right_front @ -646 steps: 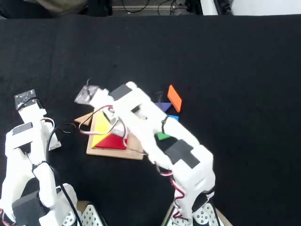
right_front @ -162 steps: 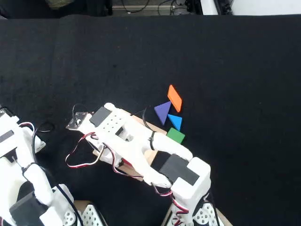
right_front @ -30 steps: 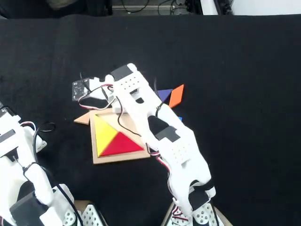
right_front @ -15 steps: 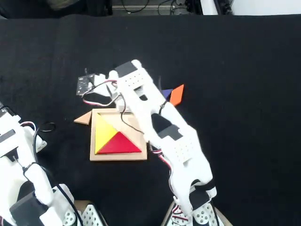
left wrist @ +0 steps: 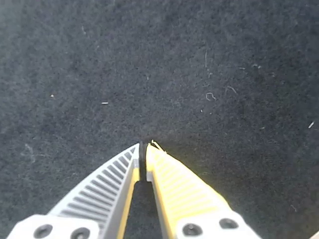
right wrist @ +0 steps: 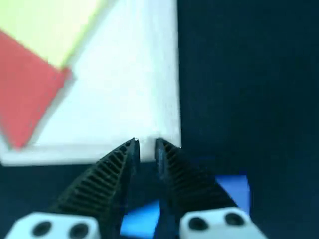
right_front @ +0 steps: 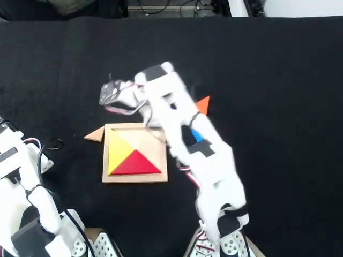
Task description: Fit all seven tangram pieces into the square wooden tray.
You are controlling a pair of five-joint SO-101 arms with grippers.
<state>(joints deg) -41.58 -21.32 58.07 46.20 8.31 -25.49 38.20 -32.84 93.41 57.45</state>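
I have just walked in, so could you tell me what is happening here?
Two robot arms are working on a tangram. The wooden tray holds a yellow triangle and a red triangle; the rest of it is bare. The right gripper hangs at a corner of the tray, with a blue piece close by. An orange piece and a tan triangle lie outside on the black cloth. The left gripper is shut over bare cloth, holding nothing.

Right arm [right_front: 177,118] now farther right; tray [right_front: 134,178] squared, no longer tilted.
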